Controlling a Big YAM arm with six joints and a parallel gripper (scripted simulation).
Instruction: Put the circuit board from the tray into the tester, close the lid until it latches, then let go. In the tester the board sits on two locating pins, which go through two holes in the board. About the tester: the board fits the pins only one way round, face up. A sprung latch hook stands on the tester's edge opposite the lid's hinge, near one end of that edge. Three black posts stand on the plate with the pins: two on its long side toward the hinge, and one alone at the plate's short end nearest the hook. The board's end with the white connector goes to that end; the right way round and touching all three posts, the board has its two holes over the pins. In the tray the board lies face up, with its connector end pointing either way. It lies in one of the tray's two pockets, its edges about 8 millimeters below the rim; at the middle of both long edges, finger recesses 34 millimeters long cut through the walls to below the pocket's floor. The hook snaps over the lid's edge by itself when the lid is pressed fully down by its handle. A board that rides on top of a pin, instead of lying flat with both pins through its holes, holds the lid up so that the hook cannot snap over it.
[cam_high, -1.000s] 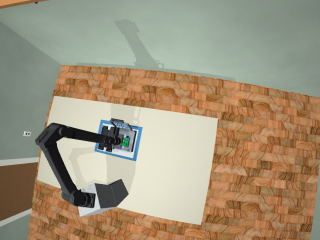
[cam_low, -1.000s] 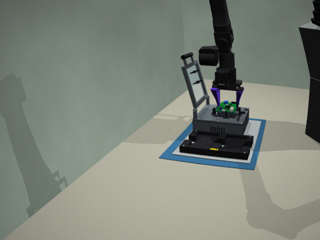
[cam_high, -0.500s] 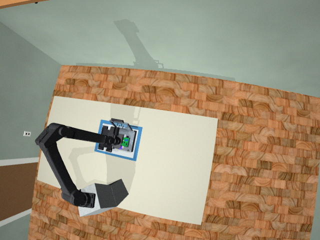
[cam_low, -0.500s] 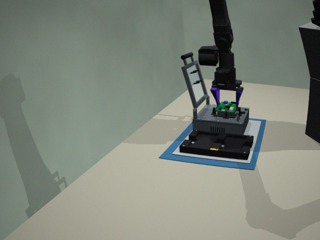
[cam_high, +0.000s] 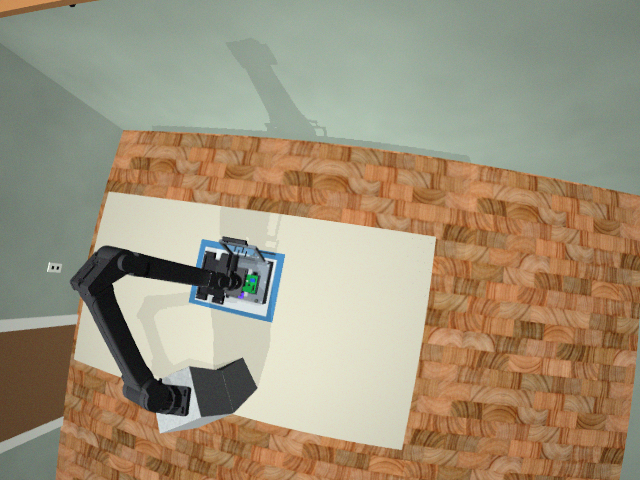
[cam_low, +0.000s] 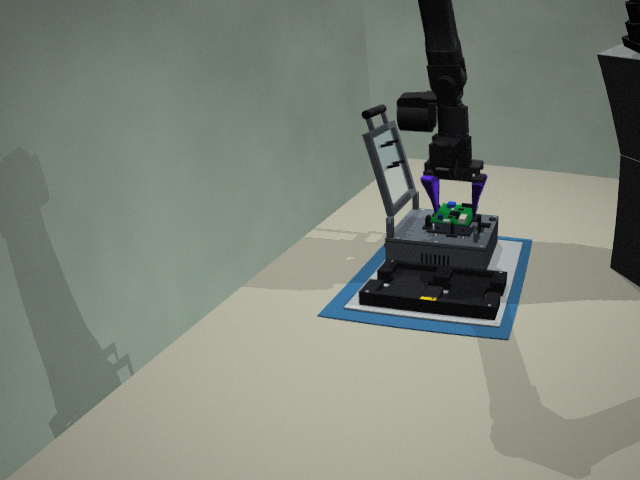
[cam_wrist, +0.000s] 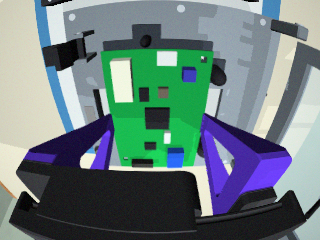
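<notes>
The green circuit board is face up over the pin plate of the grey tester. Its white connector end is toward the lone black post. Another post stands by its hinge-side edge. Whether the board lies fully flat cannot be told. My gripper is shut on the board, a purple finger at each long edge. The lid stands open at the hinge side. The latch hook stands on the opposite edge.
The black tray stands beside the tester, and no board shows in its pockets. Both stand on the blue-bordered mat. The raised lid is close to my gripper's hinge side.
</notes>
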